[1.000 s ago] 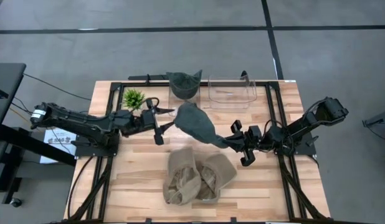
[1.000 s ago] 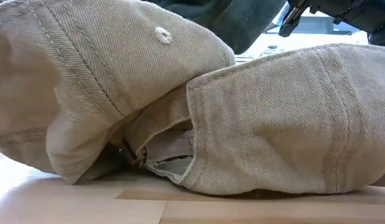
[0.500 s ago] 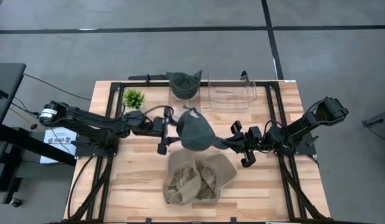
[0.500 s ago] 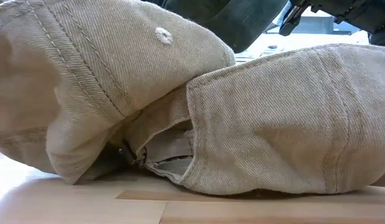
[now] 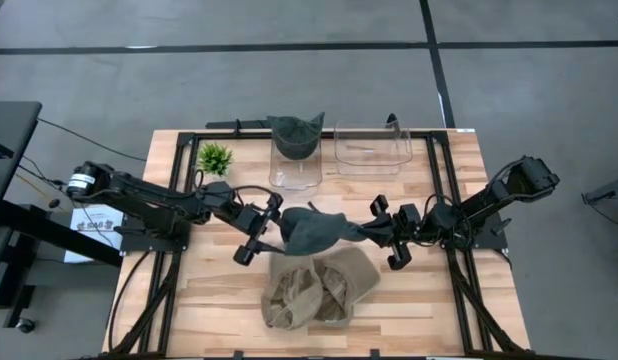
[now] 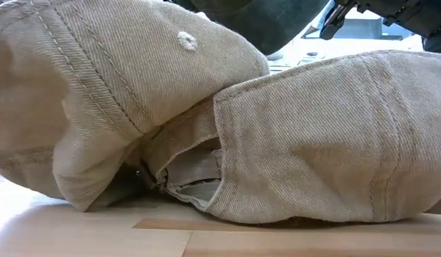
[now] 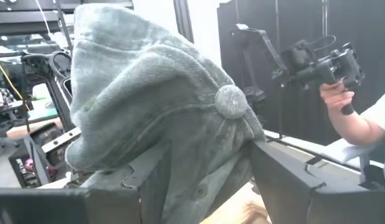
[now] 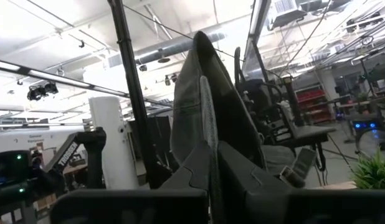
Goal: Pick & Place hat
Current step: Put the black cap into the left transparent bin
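Step in hand: we judge the grey hat (image 5: 314, 232) is mid-carry, hanging above the middle of the bench (image 5: 459, 300), over the tan hats (image 5: 319, 285).
Right hand (image 5: 372, 229): fingers pinched tight on the grey hat's edge.
Left hand (image 5: 261, 232): fingers half open, with the hat's crown between them in its wrist view, not clamped.
Bins: one clear bin (image 5: 295, 170) at the far edge carries another grey hat (image 5: 295, 131); the neighbouring bin (image 5: 372, 148) looks bare.
Next move: we think the left hand must close on the crown or withdraw before the hat travels to a bin.

Wooden table (image 5: 214, 300) under tan hats (image 5: 319, 285)
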